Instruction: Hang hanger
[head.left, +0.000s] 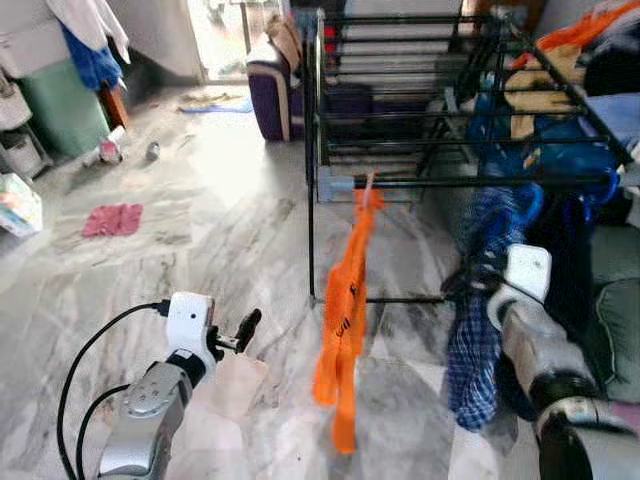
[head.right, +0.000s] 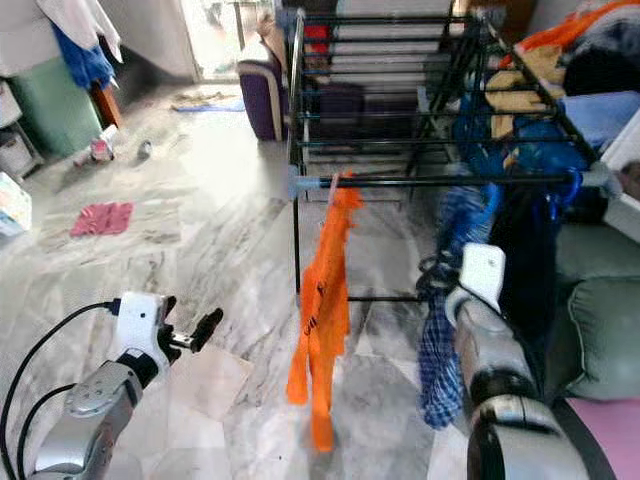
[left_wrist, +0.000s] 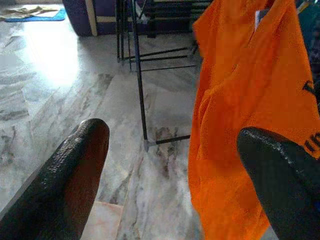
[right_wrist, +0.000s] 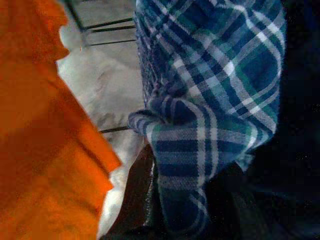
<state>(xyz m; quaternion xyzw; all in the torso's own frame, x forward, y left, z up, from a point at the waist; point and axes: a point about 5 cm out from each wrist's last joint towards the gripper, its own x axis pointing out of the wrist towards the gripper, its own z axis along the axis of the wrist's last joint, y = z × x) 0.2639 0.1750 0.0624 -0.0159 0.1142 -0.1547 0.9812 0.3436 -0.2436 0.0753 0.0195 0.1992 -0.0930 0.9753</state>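
Note:
An orange garment (head.left: 345, 310) hangs from a hanger hook (head.left: 370, 186) on the front rail (head.left: 470, 182) of a black drying rack. My left gripper (head.left: 245, 328) is low at the left, short of the orange cloth. It is open, with both fingers (left_wrist: 75, 170) spread and nothing between them. To the right a blue plaid garment (head.left: 480, 340) hangs off the same rail. My right gripper (head.left: 468, 285) is pressed into it, with plaid cloth (right_wrist: 210, 100) bunched between its dark fingers (right_wrist: 137, 200). The plaid garment's hanger is hidden.
Clothes (head.left: 560, 60) are piled beside the rack at the right, and a dark green couch (head.left: 612, 320) stands beside it. A purple chair (head.left: 268, 95) is behind the rack. A pink cloth (head.left: 112, 219) and a can (head.left: 153, 150) lie on the marble floor.

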